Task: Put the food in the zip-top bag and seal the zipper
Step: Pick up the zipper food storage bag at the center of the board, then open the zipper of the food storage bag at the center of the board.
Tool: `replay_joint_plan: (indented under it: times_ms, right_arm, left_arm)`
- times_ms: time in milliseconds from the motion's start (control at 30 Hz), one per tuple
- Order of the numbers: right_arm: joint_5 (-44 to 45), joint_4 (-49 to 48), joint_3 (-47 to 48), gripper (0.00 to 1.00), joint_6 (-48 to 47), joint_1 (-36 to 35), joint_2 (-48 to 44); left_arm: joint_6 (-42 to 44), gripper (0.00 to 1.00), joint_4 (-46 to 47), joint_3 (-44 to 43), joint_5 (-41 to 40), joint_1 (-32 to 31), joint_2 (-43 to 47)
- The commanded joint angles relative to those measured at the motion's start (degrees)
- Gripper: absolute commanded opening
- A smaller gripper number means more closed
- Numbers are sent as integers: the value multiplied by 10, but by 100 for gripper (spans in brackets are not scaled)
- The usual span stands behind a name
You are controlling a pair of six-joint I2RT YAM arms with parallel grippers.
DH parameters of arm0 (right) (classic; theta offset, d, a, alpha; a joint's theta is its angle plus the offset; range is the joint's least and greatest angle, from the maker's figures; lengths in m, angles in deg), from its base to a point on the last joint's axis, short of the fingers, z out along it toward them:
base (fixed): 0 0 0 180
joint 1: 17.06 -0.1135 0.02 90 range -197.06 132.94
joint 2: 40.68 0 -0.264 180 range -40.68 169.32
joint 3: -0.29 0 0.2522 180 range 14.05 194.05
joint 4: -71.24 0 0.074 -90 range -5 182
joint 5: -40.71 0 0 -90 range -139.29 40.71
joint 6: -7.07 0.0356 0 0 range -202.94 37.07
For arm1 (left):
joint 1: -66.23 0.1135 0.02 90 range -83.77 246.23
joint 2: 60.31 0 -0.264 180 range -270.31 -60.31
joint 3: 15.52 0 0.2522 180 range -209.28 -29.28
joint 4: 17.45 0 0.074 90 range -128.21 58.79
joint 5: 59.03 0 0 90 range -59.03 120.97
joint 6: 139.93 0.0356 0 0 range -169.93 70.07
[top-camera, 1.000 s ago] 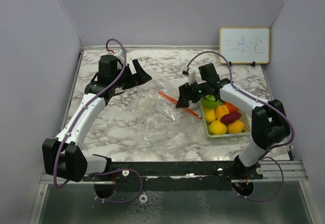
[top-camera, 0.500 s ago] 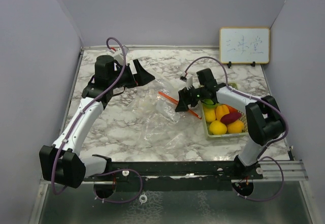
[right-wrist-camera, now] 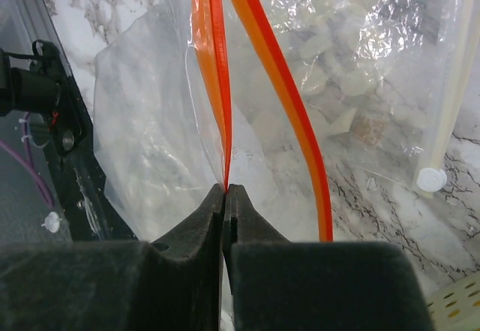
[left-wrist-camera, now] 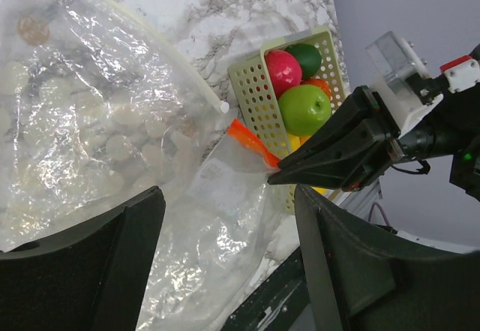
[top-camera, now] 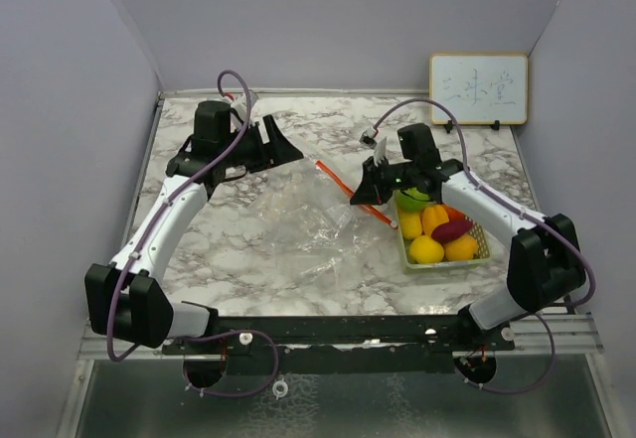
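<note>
The clear zip-top bag (top-camera: 298,221) lies crumpled in the middle of the marble table. My right gripper (top-camera: 360,193) is shut on one orange zipper strip (right-wrist-camera: 214,83) at the bag's mouth and holds it up; the other strip (right-wrist-camera: 289,106) hangs apart from it, so the mouth stands open. The food sits in the pale green basket (top-camera: 444,262): a green apple (left-wrist-camera: 304,109), a pink-red piece (left-wrist-camera: 281,72), a dark green one (left-wrist-camera: 304,57), yellow (top-camera: 425,249) and purple (top-camera: 452,229) pieces. My left gripper (top-camera: 288,146) hovers open above the bag's far left side (left-wrist-camera: 112,121), holding nothing.
A small whiteboard (top-camera: 478,88) stands at the back right against the wall. Purple walls close in both sides and the back. A black rail (top-camera: 338,329) runs along the table's near edge. A white plastic strip with a round end (right-wrist-camera: 431,179) runs along the bag's back edge.
My right gripper has closed on the orange zipper strip and pulled it up and back. The bag has stretched toward it. My left gripper's jaws have narrowed slightly.
</note>
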Motion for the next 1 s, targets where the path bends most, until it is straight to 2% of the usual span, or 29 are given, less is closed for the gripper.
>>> replay_joint_plan:
  times_ms: [0, 233, 500, 967]
  right_arm:
    - [71, 38, 48, 2, 30, -1, -34]
    - [256, 45, 99, 2, 66, -36, -48]
    - [390, 45, 154, 2, 76, -120, -36]
    - [393, 52, 176, 2, 73, -166, -29]
  left_arm:
    - [-36, 72, -43, -43, 41, -1, -15]
    - [-74, 67, -54, -88, 48, -27, -38]
    - [-97, 61, -68, -132, 23, -69, -89]
    - [-122, 62, -46, -147, -6, -80, -135]
